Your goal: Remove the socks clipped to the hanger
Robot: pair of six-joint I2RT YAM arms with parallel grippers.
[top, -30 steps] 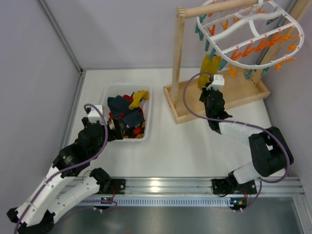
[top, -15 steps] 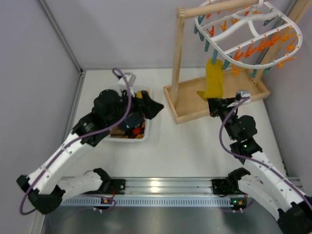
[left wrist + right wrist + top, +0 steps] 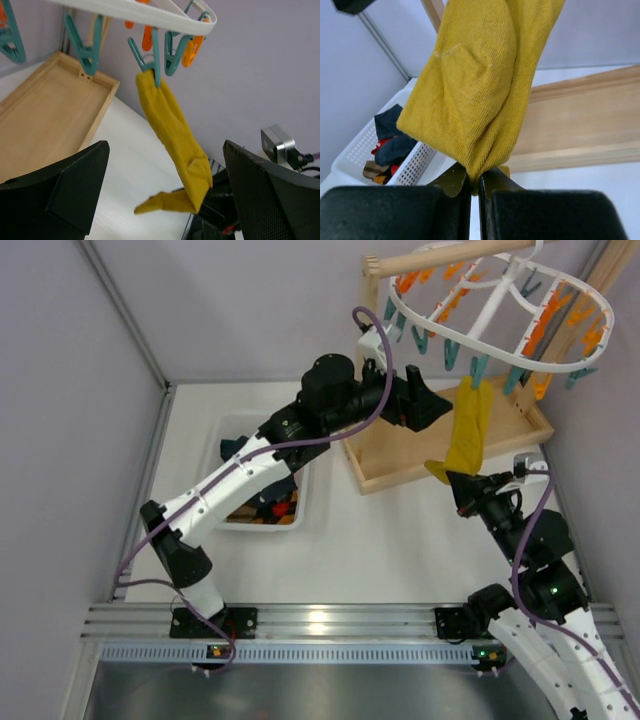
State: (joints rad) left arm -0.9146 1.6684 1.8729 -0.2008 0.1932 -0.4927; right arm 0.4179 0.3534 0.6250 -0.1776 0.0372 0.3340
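The white oval hanger (image 3: 500,310) hangs tilted from the wooden stand, orange and teal clothespins around its rim. One mustard-yellow sock (image 3: 468,428) dangles from a teal clothespin (image 3: 479,372). My right gripper (image 3: 462,486) is shut on the sock's lower end, and the sock stretches slantwise down to it. In the right wrist view the sock (image 3: 480,85) bunches into the pinched jaws of the gripper (image 3: 475,182). My left gripper (image 3: 428,405) is open just left of the sock, apart from it. In the left wrist view the sock (image 3: 172,125) and its clothespin (image 3: 149,64) show between the wide fingers.
A white basket (image 3: 262,526) of dark, red and yellow socks (image 3: 262,502) sits left of centre, partly under my left arm. The wooden stand's post (image 3: 366,340) and tray base (image 3: 400,472) lie under the hanger. Grey walls close in at the left and back.
My left arm swung from the basket up and right to the hanger. My right gripper drew back toward the near edge with the sock's end, stretching it, and the hanger tilted.
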